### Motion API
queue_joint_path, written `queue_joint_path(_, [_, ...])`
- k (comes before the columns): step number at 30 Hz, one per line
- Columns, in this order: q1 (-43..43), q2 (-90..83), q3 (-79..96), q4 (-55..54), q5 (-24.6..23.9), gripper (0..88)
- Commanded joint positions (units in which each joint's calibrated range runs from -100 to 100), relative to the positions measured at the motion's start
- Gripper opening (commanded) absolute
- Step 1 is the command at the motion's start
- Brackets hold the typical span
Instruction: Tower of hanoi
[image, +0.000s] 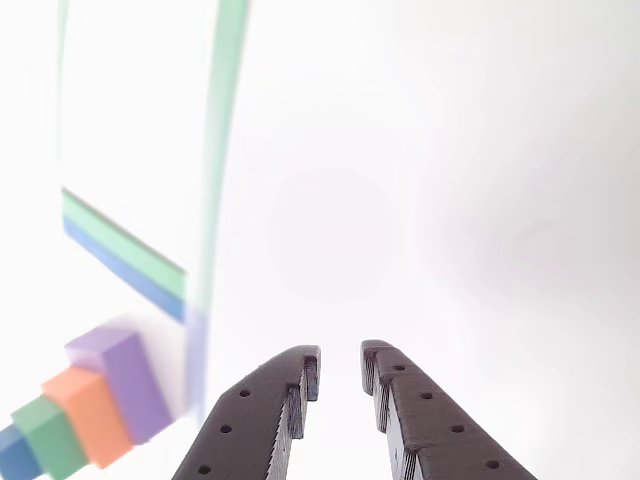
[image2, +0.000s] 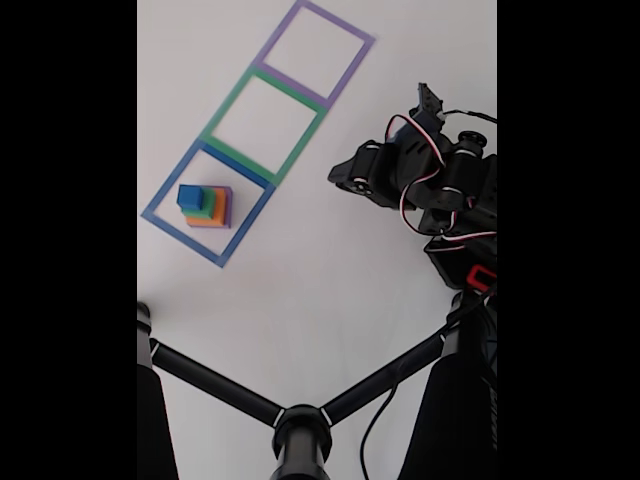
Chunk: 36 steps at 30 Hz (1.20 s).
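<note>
The tower of hanoi stands stacked inside the blue square outline on the white table: a blue cube on top, then green, orange and purple below. In the other view the stack shows at the lower left: purple, orange, green, blue. My gripper enters from the bottom edge, its black fingers slightly apart with nothing between them, well to the right of the stack. The arm sits at the right of the fixed view.
A green square outline and a purple square outline continue the row beyond the blue one. A black stand with spreading legs crosses the bottom of the fixed view. Cables hang by the arm's base.
</note>
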Motion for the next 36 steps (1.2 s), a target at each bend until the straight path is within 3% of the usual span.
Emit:
queue_joint_path(1, [0.5,-0.5,0.9,13.9,-0.8,0.6])
queue_joint_path(15, [-1.5,-0.6,0.8,10.8,-0.8,1.0])
queue_joint_path(17, [-1.2,-0.6,0.8,8.7,-0.8,8.9])
queue_joint_path(25, [-2.3,-0.6,0.9,-2.0,-0.8,20.2])
queue_joint_path(34, [-4.6,-0.5,0.2,-4.8,-0.8,19.9])
queue_joint_path(36, [-4.7,-0.5,0.3,-5.5,-0.8,13.8])
